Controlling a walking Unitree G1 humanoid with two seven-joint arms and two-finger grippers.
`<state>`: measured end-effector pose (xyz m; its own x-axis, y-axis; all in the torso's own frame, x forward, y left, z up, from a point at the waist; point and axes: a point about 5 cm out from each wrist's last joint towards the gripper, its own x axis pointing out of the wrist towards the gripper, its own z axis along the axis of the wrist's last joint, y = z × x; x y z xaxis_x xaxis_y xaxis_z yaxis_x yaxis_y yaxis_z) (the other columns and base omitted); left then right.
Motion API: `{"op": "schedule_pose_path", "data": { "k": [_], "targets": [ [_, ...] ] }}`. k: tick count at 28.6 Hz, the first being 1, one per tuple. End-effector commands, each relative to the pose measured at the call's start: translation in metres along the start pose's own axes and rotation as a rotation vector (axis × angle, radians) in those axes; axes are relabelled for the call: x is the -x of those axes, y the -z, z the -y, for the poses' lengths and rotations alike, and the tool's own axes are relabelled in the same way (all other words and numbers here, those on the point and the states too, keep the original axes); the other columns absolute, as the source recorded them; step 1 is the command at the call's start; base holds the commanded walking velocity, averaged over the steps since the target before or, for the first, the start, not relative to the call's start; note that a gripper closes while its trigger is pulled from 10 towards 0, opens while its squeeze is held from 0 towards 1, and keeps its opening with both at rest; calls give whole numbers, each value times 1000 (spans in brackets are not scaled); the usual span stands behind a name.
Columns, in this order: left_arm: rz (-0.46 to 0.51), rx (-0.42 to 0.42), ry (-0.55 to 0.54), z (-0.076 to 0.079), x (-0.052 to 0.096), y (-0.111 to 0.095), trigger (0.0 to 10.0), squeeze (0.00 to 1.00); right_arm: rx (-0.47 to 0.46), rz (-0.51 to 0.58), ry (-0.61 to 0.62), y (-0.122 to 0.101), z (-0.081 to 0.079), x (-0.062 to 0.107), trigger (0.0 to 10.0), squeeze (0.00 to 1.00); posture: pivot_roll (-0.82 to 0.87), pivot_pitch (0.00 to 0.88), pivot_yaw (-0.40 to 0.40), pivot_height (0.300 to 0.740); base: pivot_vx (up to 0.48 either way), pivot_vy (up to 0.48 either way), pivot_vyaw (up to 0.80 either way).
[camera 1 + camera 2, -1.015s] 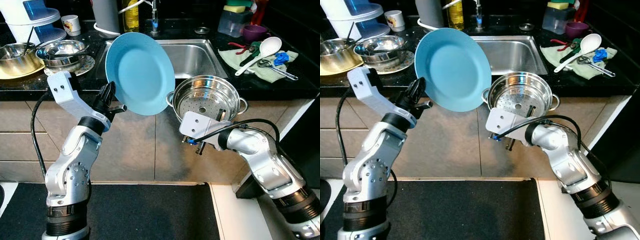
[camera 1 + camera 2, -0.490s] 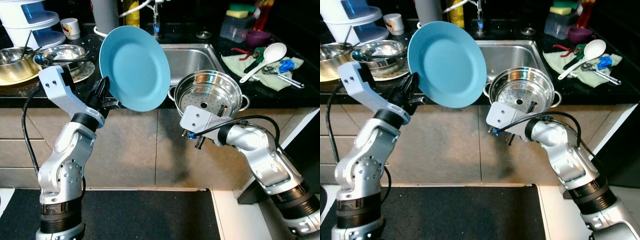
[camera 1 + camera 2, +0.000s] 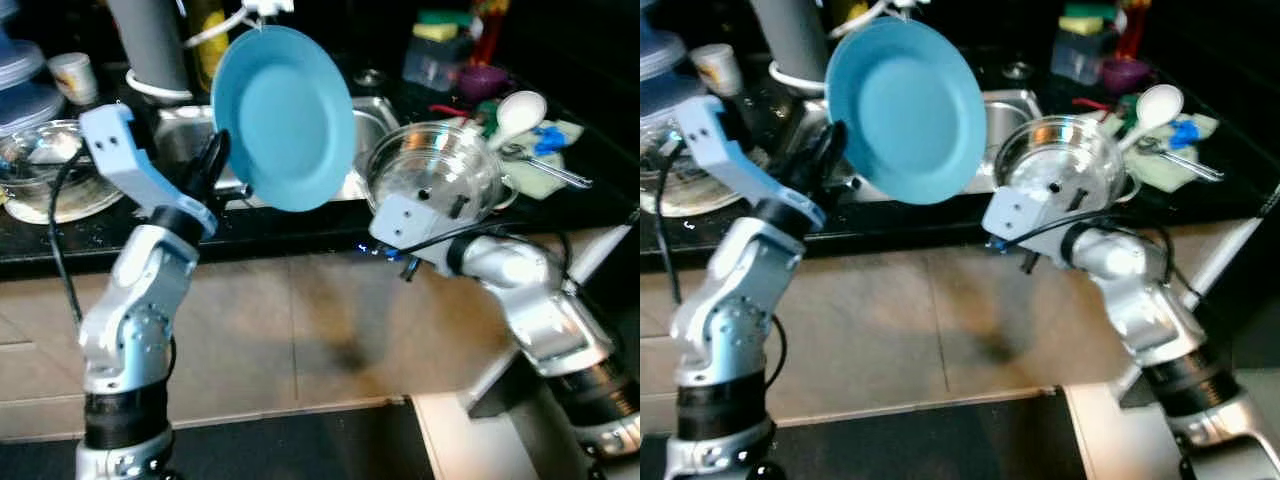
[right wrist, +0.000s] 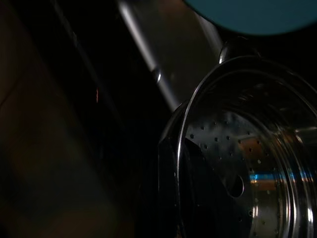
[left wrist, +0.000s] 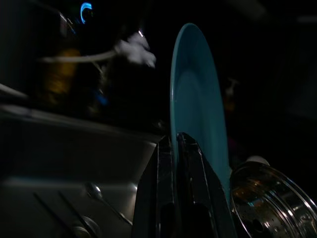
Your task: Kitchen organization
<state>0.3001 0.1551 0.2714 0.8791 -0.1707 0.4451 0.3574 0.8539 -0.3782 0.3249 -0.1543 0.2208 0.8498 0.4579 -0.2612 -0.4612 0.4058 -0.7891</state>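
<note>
I am carrying two pieces toward the dark tabletop [image 3: 300, 222], which runs across the far side with the sink [image 3: 180, 130] set into it. My left hand [image 3: 213, 170] is clamped narrow on the near-left rim of the one blue plate [image 3: 285, 115], holding it tilted up on edge above the sink. My right hand [image 3: 1072, 205] pinches the near wall of the one steel steamer pot [image 3: 435, 175], one finger inside and one outside, and the pot hangs over the tabletop edge just right of the plate. I judge the step in hand to be bringing both to the tabletop to set them down. To do it well I would keep the two arms apart so the plate's right edge does not knock the pot's rim, since they sit very close. I would also level the plate before lowering it, as a thin rim grip could let it swing. Beyond these I count one stack of bowls [image 3: 50, 175] at far left, one grey cylinder [image 3: 150, 45] behind the sink, one white spoon [image 3: 520, 108] on a green cloth [image 3: 545, 175] at far right, and one small cup [image 3: 72, 75].
</note>
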Motion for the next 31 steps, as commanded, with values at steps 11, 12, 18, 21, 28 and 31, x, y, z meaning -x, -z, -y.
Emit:
{"op": "schedule_pose_path", "data": {
  "k": [11, 12, 18, 21, 28, 31],
  "targets": [
    [-4, 2, -29, -7, 3, 1, 10000, 0, 16, 55, -1, -12, -2, -3, 10000, 0, 13, 0, -1, 740, 332, 0, 0],
    [-6, 3, -30, -7, 3, 2, 10000, 0, 16, 56, 0, -12, -2, -3, 10000, 0, 13, 0, -1, 740, 326, 0, 0],
    [-11, 7, -34, -8, 4, 3, 10000, 0, 11, 64, 2, -13, -1, -3, 10000, 0, 12, 0, 1, 740, 329, 0, 0],
    [-11, 8, -35, -8, 4, 3, 10000, 0, 11, 67, 2, -14, -1, -3, 10000, 0, 12, 0, 2, 740, 331, 0, 0],
    [-14, 12, -36, -8, 4, 4, 10000, 0, 16, 62, 1, -14, -1, -4, 10000, 0, 14, 0, 1, 740, 329, 0, 0],
    [-18, 18, -35, -8, 5, 5, 10000, 0, 20, 56, 0, -13, -1, -4, 10000, 0, 14, 0, 1, 740, 334, 0, 0]
  ]
}}
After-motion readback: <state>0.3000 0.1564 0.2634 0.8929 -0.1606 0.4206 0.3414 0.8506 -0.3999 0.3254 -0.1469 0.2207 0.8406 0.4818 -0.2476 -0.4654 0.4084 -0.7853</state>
